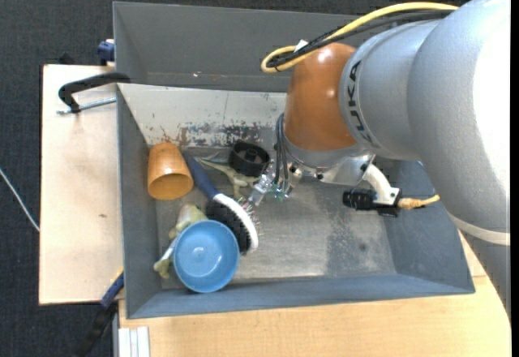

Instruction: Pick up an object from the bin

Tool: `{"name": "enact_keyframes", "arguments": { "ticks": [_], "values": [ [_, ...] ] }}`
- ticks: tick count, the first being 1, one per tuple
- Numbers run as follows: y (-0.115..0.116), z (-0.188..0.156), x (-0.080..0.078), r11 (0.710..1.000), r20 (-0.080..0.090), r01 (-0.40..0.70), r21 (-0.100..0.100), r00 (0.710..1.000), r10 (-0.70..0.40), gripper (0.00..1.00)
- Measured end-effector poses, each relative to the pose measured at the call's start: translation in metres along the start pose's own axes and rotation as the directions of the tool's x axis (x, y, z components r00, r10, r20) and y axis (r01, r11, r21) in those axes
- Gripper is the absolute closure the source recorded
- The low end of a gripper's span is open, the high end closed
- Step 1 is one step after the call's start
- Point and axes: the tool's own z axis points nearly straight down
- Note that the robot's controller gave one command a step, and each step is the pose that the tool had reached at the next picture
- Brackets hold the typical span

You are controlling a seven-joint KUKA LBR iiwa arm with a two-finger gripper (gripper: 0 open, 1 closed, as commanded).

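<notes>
Grey bin (365, 242) floor lies bare right of the claw (272, 185); whether the claw is open or closed I cannot tell. The nearest picks are a brush (231, 217) just left and a black ring (247, 158) just behind. Farther left, the cup (168, 171) and bowl (206, 255) look empty. Crowding could make a grasp shove the brush or snag both.

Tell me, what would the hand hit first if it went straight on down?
Probably the bristly head of the blue-handled brush, just down and left of the hand. It could instead land on the bare bin floor beside it; depth is hard to judge from above.
</notes>
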Motion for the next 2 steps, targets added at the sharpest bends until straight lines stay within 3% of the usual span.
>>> {"name": "enact_keyframes", "arguments": {
  "ticks": [1,2],
  "values": [
    [0.008,0.032,-0.001,0.998,0.004,-0.064,-0.004,0.998,0.064,1.00],
    [0.022,-0.044,-0.009,0.976,0.017,0.216,-0.010,0.976,-0.216,1.00]
  ]
}}
